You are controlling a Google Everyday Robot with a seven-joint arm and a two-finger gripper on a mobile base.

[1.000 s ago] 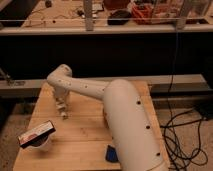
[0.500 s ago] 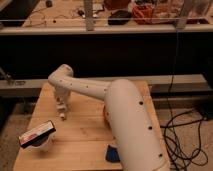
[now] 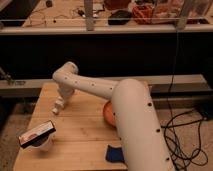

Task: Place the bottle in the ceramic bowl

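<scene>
Nearest, at the front edge of the pale wooden counter (image 3: 80, 137), a blue sponge (image 3: 114, 154) lies just beside the robot's thick white arm (image 3: 135, 125), which rises from the lower right and hides the counter's right side; off that side, black cables (image 3: 187, 145) coil on the floor. Near the front left corner stands a small white cup (image 3: 41, 144) with a flat dark-and-red item (image 3: 36, 134) lying tilted across its mouth. Farther in, the ceramic bowl (image 3: 108, 114) shows as an orange-brown curve at mid-counter (only its left part is in sight, the rest is behind the arm). Beyond it the arm runs leftward to a rounded joint and bends down to the claw (image 3: 59, 104), which hangs low over the back left part of the counter, well apart from the bowl. Whether the claw is spread or pressed together cannot be told. At its lower end sits a small pale shape, taken to be the bottle (image 3: 55, 110), most likely held in the claw, a little above the counter's surface. Behind the counter a grey ledge (image 3: 180, 82) runs across, and a far counter (image 3: 60, 15) carries wires and a red-orange container (image 3: 145, 12).
</scene>
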